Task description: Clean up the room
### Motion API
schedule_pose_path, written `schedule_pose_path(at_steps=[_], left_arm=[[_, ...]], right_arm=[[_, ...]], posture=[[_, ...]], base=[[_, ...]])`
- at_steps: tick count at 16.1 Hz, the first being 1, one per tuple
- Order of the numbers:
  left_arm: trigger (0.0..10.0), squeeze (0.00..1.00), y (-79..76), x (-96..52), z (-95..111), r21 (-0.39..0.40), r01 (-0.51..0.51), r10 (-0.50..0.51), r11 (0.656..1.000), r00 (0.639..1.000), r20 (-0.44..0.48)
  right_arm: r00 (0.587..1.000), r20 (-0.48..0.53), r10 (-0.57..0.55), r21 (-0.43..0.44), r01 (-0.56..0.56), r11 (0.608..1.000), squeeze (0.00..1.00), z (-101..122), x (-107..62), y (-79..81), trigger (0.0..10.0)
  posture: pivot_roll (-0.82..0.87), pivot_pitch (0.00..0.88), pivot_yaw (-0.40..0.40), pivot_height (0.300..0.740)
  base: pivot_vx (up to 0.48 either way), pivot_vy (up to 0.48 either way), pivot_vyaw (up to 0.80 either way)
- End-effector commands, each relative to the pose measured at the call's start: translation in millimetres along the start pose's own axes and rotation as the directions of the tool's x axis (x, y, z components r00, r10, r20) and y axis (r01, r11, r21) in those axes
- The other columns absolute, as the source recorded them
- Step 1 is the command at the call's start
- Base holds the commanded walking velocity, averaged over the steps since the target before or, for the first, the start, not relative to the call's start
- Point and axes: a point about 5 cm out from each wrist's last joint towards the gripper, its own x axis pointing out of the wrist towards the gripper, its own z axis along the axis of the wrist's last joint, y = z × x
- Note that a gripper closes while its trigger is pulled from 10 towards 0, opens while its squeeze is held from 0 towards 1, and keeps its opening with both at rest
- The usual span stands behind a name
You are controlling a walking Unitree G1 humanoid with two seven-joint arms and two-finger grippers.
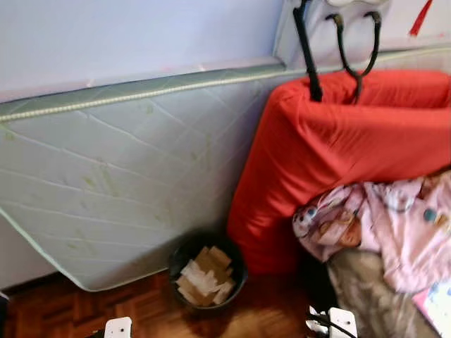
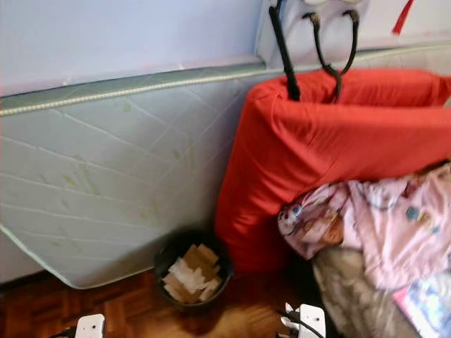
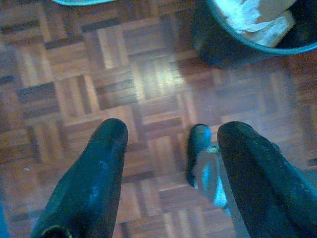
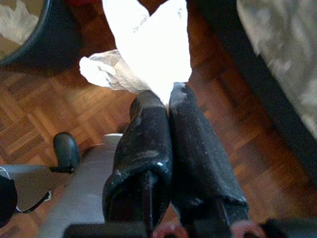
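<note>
A black waste bin [image 1: 207,276] with crumpled paper and cardboard scraps stands on the parquet floor between a leaning mattress and a red cushion. In the right wrist view my right gripper [image 4: 171,99] is shut on a crumpled white tissue [image 4: 143,49], held above the floor close to the bin's rim [image 4: 47,39]. My left gripper [image 3: 171,131] is open with nothing between its fingers, hanging over bare parquet short of the bin [image 3: 247,44].
A quilted pale mattress [image 1: 120,176] leans against the wall on the left. A big red cushion [image 1: 352,148] stands to the right, with pink patterned bedding [image 1: 394,225] piled in front. Black straps [image 1: 352,49] hang over the cushion's top. Parquet floor [image 1: 141,310] lies below.
</note>
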Motion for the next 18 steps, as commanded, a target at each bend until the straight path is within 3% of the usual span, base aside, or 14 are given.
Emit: schedule_pose_path(at_steps=[1, 6, 16, 18], left_arm=[[10.0, 0.00, -5.6, -0.8, -5.6, 0.004, 0.015, -0.015, 1.000, 1.000, -0.020], [10.0, 0.00, -5.0, -0.6, -4.8, 0.004, 0.012, -0.012, 1.000, 1.000, -0.017], [10.0, 0.00, -4.7, -0.4, -3.4, 0.030, 0.021, -0.021, 0.999, 1.000, -0.015], [10.0, 0.00, -4.6, -0.2, -3.2, 0.050, 0.016, -0.015, 0.999, 1.000, -0.016]], right_arm=[[1.000, -0.021, -0.022, 0.008, 0.022, 1.000, 0.00, -6.0, -1.8, -7.5, 10.0], [1.000, -0.021, -0.020, 0.010, 0.020, 1.000, 0.00, -5.5, -1.6, -6.6, 10.0], [1.000, -0.017, -0.015, 0.012, 0.015, 1.000, 0.00, -5.0, -1.4, -5.5, 10.0], [1.000, -0.019, -0.015, 0.010, 0.015, 1.000, 0.00, -5.0, -1.4, -5.9, 10.0]], posture=[[0.03, 0.074, -0.031, 0.740], [0.03, 0.073, -0.030, 0.740], [0.03, 0.073, -0.029, 0.740], [0.03, 0.073, -0.031, 0.740]], base=[[0.000, 0.480, 0.00], [0.000, 0.455, 0.00], [0.000, 0.000, 0.00], [0.000, -0.362, 0.00]])
